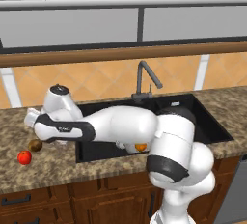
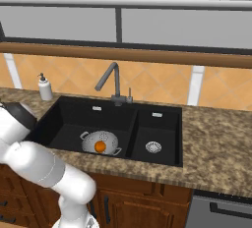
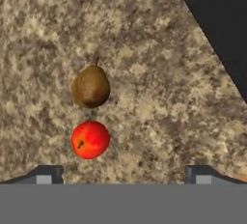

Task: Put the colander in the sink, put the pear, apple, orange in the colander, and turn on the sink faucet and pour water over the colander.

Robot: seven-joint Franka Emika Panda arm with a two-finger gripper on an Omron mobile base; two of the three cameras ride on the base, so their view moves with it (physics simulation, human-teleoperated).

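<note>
The gripper hangs over the counter left of the sink, jaws spread wide and holding nothing; its two dark tips frame the fruit below. The sink faucet stands at the far rim. In the large left basin sits the colander, with the orange inside it. On the counter the pear and the apple lie just beside each other, the apple nearer the front edge.
</note>
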